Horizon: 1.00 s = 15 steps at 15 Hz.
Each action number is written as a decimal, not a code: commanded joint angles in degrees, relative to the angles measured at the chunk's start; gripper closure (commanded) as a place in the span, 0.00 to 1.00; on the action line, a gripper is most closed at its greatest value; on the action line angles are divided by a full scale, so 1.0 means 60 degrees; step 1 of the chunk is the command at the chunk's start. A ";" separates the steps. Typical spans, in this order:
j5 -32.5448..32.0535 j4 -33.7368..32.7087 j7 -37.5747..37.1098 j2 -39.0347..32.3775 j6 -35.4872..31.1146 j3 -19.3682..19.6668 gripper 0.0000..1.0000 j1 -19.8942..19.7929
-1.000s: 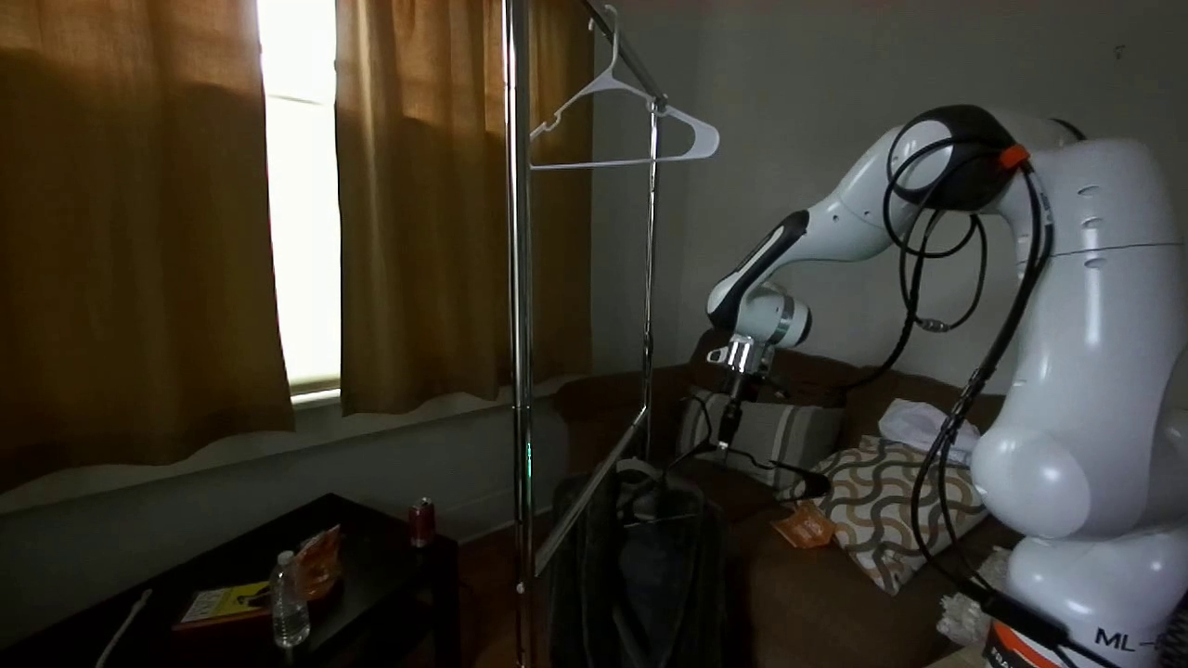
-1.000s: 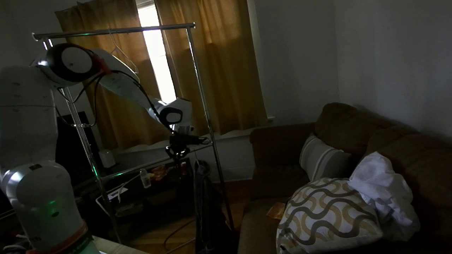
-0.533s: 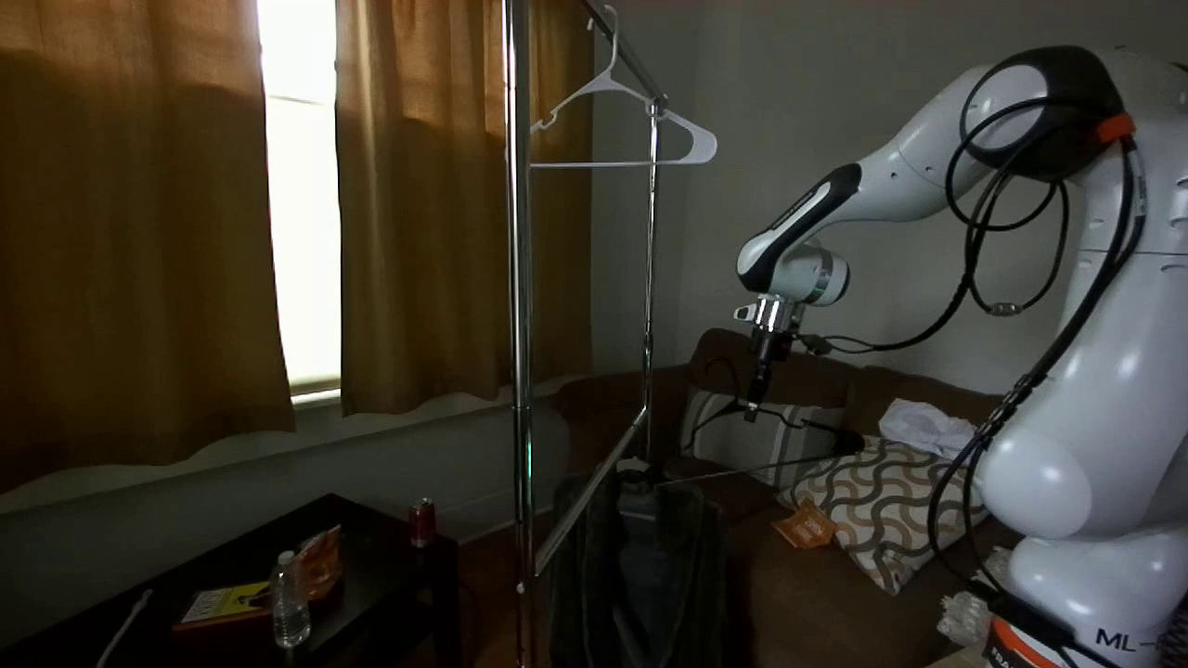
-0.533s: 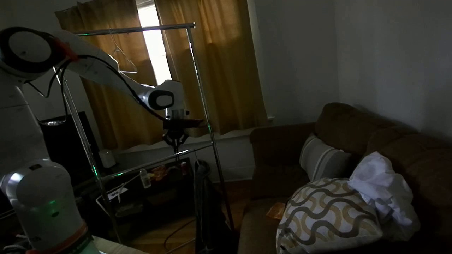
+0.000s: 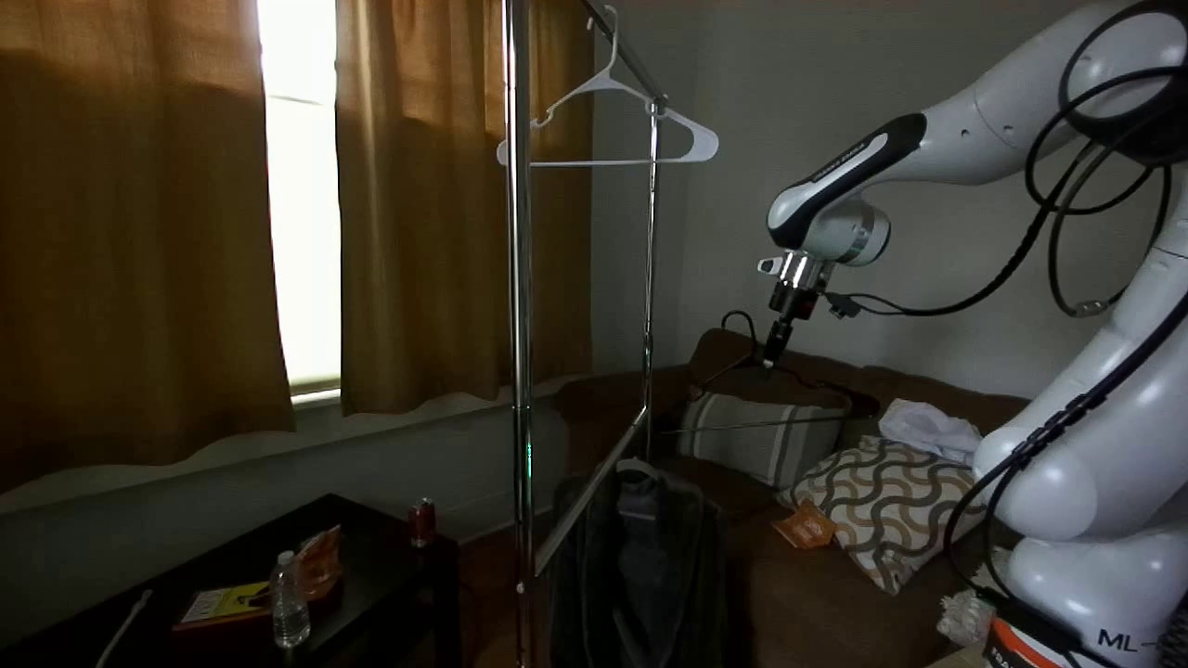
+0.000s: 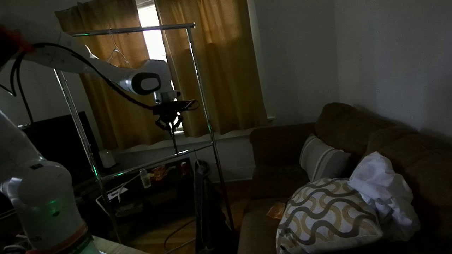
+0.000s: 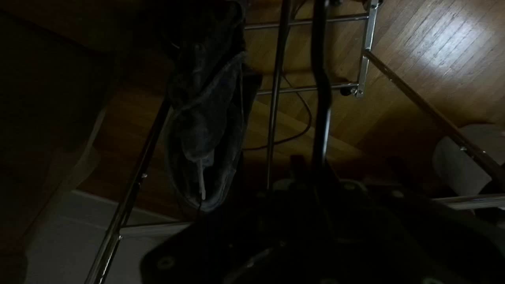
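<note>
A black hanger [image 5: 865,404] hangs in the air from my gripper [image 5: 768,360], which is shut on its upper part near the hook. In an exterior view the hanger shows almost edge-on beneath the gripper [image 6: 172,132]. The wrist view has the hanger's thick dark bar [image 7: 322,85] running up from the fingers, which are mostly lost in darkness. A dark jacket [image 5: 640,557] on a light hanger hangs from the lower rail of the metal clothes rack [image 5: 520,325], below the held hanger. Up on the top rail hangs a white hanger [image 5: 605,83].
Behind the rack is a brown sofa [image 6: 282,141] with a striped pillow [image 6: 323,158], a patterned pillow [image 6: 328,211] and white cloth [image 6: 383,190]. A low black table [image 5: 371,529] bears a bottle [image 5: 289,603] and a red can [image 5: 422,522].
My arm has risen and drawn back towards its base, lifting the black hanger up and away from the jacket. The gripper has stayed shut on it.
</note>
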State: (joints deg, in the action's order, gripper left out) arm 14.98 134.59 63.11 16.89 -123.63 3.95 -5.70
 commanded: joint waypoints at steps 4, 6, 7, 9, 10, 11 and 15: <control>0.0684 0.0265 0.0982 0.0806 -0.0946 0.0724 0.98 0.1008; 0.1145 0.0142 0.1626 0.0674 -0.1470 0.0832 0.98 0.1406; 0.1434 0.0095 0.2006 0.0598 -0.1767 0.0870 0.98 0.1623; 0.2132 0.0062 0.2823 0.0377 -0.2486 0.0965 0.98 0.2055; 0.1503 0.0062 0.1976 0.0570 -0.1997 0.0779 0.92 0.1687; 0.1727 0.0059 0.2236 0.0504 -0.2242 0.0786 0.92 0.1837; 0.1870 0.0050 0.2485 0.0384 -0.2400 0.0824 0.92 0.1937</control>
State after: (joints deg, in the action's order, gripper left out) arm 26.42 134.96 78.26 19.17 -138.10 8.69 5.67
